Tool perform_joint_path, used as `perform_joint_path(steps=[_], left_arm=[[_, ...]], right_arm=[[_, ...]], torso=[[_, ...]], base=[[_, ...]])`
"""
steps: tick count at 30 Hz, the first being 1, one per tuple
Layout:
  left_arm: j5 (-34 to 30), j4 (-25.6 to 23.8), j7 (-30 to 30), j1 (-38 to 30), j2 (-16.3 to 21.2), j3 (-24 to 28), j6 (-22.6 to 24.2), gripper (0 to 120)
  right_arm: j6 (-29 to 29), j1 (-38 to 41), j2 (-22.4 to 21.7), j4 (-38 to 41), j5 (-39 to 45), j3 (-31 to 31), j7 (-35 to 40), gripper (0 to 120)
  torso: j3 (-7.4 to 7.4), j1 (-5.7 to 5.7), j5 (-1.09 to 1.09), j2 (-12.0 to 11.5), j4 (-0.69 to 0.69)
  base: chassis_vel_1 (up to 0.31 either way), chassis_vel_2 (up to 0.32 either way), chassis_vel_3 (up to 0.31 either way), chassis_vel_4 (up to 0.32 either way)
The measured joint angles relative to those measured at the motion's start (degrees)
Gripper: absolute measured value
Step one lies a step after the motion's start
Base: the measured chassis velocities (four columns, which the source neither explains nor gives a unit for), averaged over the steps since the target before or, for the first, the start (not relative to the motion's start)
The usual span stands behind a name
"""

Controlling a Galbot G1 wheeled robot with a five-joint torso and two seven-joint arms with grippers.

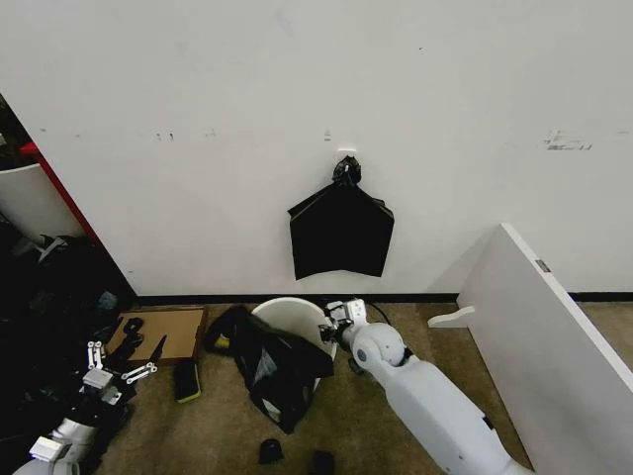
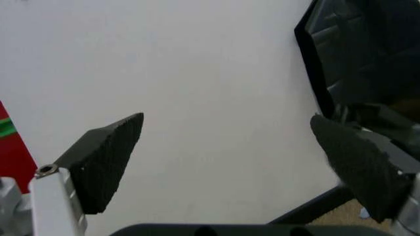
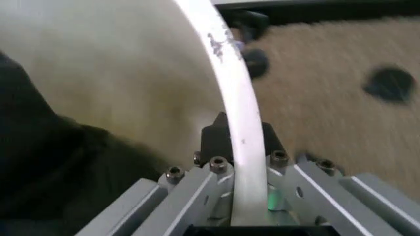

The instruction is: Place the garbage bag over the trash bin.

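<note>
The white trash bin (image 1: 289, 314) stands on the floor by the wall. The wrinkled black garbage bag (image 1: 275, 368) hangs over its front and left side, spilling onto the floor. My right gripper (image 1: 332, 324) is at the bin's right rim. In the right wrist view the right gripper (image 3: 240, 143) is shut on the white rim (image 3: 226, 83), one finger inside and one outside, with the garbage bag (image 3: 39, 162) lying inside the bin. My left gripper (image 1: 115, 363) hovers higher than the right one at the far left, well away from the bin, and the left gripper (image 2: 229, 147) is open with nothing between its pads (image 2: 108, 160).
A flat black bag with a knotted top (image 1: 341, 234) hangs from a hook on the wall above the bin. A brown cardboard box (image 1: 164, 332) lies left of the bin, among dark clutter. A white board (image 1: 549, 322) leans at the right. Small black objects (image 1: 270, 451) lie on the floor.
</note>
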Motion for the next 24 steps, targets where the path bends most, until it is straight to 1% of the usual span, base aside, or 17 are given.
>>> perform_joint_path(steps=[1,2,3,4,5,6,7,9,10,12,17,20,24], left_arm=[[0.0,0.1,-0.1,-0.1,0.0,0.1,0.0,100],[0.0,0.2,-0.2,-0.2,0.0,0.4,0.0,100],[0.0,0.2,-0.2,-0.3,0.0,0.5,0.0,100],[0.0,0.3,-0.2,-0.5,-0.1,1.0,0.0,100],[0.0,0.3,-0.2,-0.6,-0.2,1.5,0.0,100],[0.0,0.4,-0.2,-0.6,-0.3,1.8,0.0,100],[0.0,0.5,-0.2,-0.8,-0.4,2.3,0.0,100],[0.0,0.5,-0.2,-0.9,-0.5,2.4,0.0,100],[0.1,0.5,-0.3,-1.1,-0.7,3.0,0.0,100],[0.4,0.4,-0.3,-1.2,-0.9,3.9,0.0,100],[0.7,0.2,-0.4,-1.4,-1.0,4.5,0.0,100],[0.9,0.1,-0.5,-1.4,-1.0,4.9,0.0,100],[0.9,0.0,-0.5,-1.4,-1.0,4.9,0.0,100]], right_arm=[[1.3,-1.0,-0.4,1.8,1.9,0.2,2.7,0],[3.7,-3.1,-0.7,5.4,5.5,1.1,8.3,0],[4.6,-3.8,-0.7,6.7,6.6,1.4,10.1,0],[7.8,-6.5,-0.7,11.2,10.0,2.9,16.1,0],[9.8,-8.1,-0.6,13.4,11.0,3.7,18.6,0],[11.5,-9.5,-0.6,14.7,11.4,4.4,19.8,0],[13.4,-11.2,-0.4,15.8,11.4,5.1,20.6,0],[14.1,-11.9,-0.3,16.0,11.3,5.4,20.8,0],[16.5,-13.9,0.3,16.3,10.8,6.4,21.2,0],[19.5,-16.2,1.5,15.5,9.4,7.8,21.8,0],[21.0,-18.7,2.8,14.2,7.9,8.9,21.8,0],[22.0,-20.7,4.2,12.9,5.6,8.7,21.5,0],[22.2,-21.0,4.8,11.8,4.6,8.3,20.8,0]], torso=[[0.01,0.0,0.0,0.0,-0.01],[0.0,0.0,0.0,0.0,-0.02],[0.0,0.0,0.0,0.0,-0.02],[-0.01,0.0,0.02,0.0,-0.03],[0.0,0.0,0.0,0.0,0.01],[0.0,0.0,0.0,0.0,-0.01],[0.0,0.0,0.0,0.0,0.0],[0.0,0.0,0.0,0.0,0.0],[0.0,0.0,0.02,0.0,-0.01],[0.0,0.0,0.0,0.0,-0.01],[0.0,0.0,0.01,0.0,-0.01],[0.0,0.0,0.01,0.0,0.0],[-0.01,0.0,-0.02,0.0,0.0]], base=[[0.0,0.0,0.0,0.0],[0.0,0.0,0.0,0.0],[0.0,0.0,0.0,0.0],[0.0,0.0,0.0,0.0],[0.0,0.0,0.0,0.0],[0.0,0.0,0.0,0.0],[0.0,0.0,0.0,0.0],[0.0,0.0,0.0,0.0],[0.0,0.0,0.0,0.0],[0.0,0.0,0.0,0.0],[0.0,0.0,0.0,0.0],[0.0,0.0,0.0,0.0],[0.0,0.0,0.0,0.0]])
